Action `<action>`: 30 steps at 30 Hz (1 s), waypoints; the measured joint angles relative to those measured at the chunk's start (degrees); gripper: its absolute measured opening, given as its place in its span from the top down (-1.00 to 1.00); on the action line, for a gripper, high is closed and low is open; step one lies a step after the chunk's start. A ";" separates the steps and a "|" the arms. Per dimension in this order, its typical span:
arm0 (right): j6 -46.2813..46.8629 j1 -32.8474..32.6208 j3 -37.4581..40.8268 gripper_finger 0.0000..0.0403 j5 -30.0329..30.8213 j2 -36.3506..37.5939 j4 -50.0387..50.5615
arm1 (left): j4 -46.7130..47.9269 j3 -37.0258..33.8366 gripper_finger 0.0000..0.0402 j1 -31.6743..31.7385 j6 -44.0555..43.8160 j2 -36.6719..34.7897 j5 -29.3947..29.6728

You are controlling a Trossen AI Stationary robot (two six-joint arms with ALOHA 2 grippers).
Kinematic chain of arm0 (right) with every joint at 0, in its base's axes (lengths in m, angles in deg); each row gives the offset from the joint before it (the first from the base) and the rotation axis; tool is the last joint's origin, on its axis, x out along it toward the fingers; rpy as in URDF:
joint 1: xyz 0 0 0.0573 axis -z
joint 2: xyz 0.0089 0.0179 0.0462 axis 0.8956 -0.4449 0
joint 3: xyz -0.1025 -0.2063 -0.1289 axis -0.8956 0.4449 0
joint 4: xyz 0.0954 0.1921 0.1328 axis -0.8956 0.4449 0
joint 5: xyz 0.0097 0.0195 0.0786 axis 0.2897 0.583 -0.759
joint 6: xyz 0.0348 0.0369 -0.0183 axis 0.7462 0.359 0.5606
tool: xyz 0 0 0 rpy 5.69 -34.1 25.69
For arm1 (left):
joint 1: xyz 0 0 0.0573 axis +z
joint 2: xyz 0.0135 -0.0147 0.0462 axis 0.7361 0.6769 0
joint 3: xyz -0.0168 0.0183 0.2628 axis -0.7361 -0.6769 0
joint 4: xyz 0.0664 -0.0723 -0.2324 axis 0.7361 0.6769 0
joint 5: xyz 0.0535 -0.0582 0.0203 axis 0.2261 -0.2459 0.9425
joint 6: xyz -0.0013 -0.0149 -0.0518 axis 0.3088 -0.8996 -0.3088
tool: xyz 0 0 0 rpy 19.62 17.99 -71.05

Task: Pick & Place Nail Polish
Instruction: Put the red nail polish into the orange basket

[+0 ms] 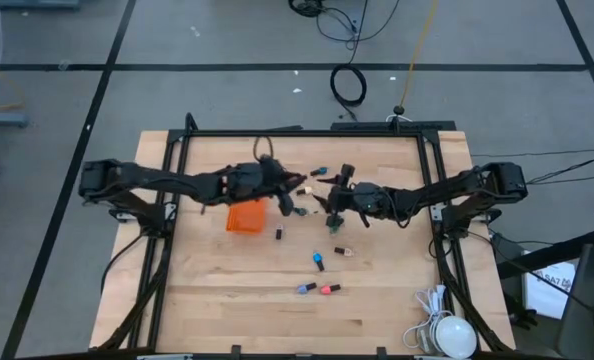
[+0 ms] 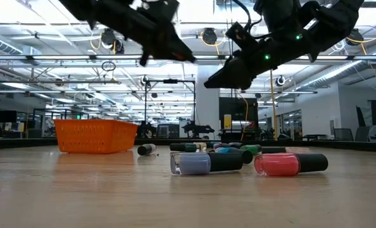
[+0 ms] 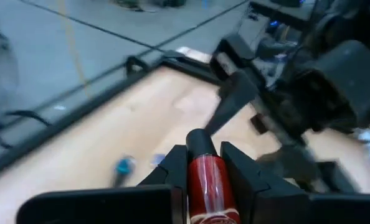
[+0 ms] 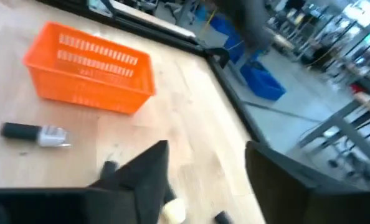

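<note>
The left claw [image 3: 205, 177] is clamped on a red nail polish bottle [image 3: 208, 183], dark cap pointing forward, and it hangs in the air just beside the orange mesh basket [image 1: 246, 216]. Facing it near the middle of the table [image 1: 227, 310], the right claw [image 4: 203, 168] has its fingers spread apart with nothing between them. Below them, loose bottles lie scattered on the wood: a clear one with a dark cap [image 4: 32, 132] near the basket, and closer to the front edge a lilac bottle [image 2: 200, 163] and a pink bottle [image 2: 290, 164] lying side by side.
</note>
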 joint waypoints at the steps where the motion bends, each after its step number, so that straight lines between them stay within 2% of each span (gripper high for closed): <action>1: 0.91 0.06 -0.04 -0.13 0.05 0.25 -0.03 | 0.63 -0.42 0.74 -0.63 1.09 -1.63 1.20; 7: 4.18 0.80 -0.02 -0.27 0.13 5.67 6.06 | 0.23 -7.41 0.74 -4.07 4.06 -11.58 3.14; 10: 6.27 1.83 0.05 -0.27 0.20 10.37 10.03 | -1.91 -14.40 0.74 -5.33 2.19 -16.49 6.32; 15: 7.76 3.74 3.65 -0.22 0.17 17.56 10.62 | -8.86 -26.93 0.74 -6.41 -3.40 -23.04 8.25; 20: 9.69 6.18 8.29 -0.17 0.21 21.45 8.74 | -9.60 -33.65 0.74 -8.09 -7.95 -25.07 10.16; 22: 10.66 6.87 9.92 -0.16 0.18 22.17 6.72 | -9.82 -35.22 0.74 -8.75 -8.38 -25.05 5.62; 24: 10.71 7.31 11.08 -0.15 0.14 22.39 5.10 | -12.34 -36.78 0.74 -9.36 -8.35 -25.02 -2.51; 30: 10.71 7.67 11.52 -0.12 0.01 22.38 3.95 | -31.38 -40.57 0.74 -11.40 -9.31 -25.05 -35.85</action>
